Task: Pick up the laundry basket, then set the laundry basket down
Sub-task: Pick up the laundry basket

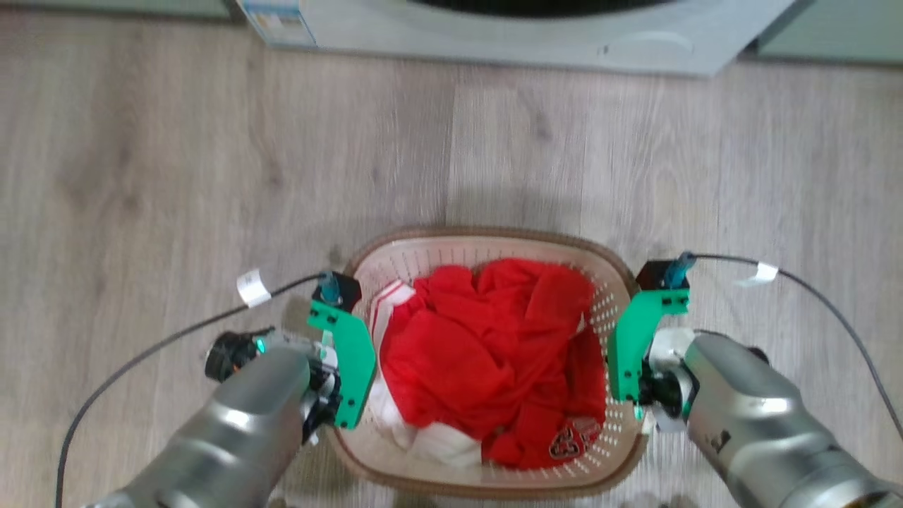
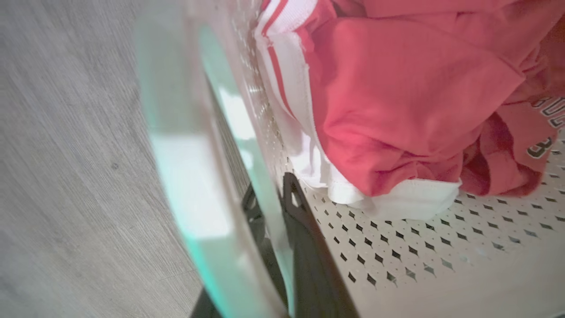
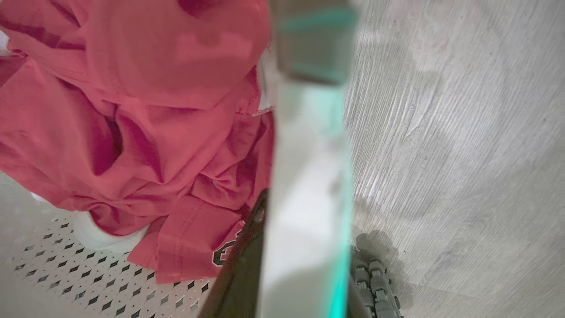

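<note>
Silver arms rise from the lower corners of the head view, the left forearm (image 1: 240, 430) and the right forearm (image 1: 762, 423), each carrying a green bracket (image 1: 349, 353) at its wrist; between them sits the laundry basket (image 1: 494, 233), a rounded-rectangular tub with cream walls pierced by rows of small holes and a brown woven-look rim. It lies over the pale wood-grain floor (image 1: 176, 176), well short of the washing machine (image 1: 522, 28) at the top edge (whether its base touches the boards or hangs clear, I cannot tell). The left gripper (image 2: 270, 194) is closed narrow on the basket's left rim, one dark finger inside the perforated wall and the other outside it; the right gripper (image 3: 313, 229) pinches the opposite rim the same way, a dark finger within and another, mostly hidden, without. Inside, a crumpled red garment (image 1: 494, 339) with dark printed lettering heaps over most of the bottom; a white cloth (image 1: 391, 296) with red stripes lies along the left wall; a black cable (image 1: 141, 353) trails from the left wrist across the floor.
</note>
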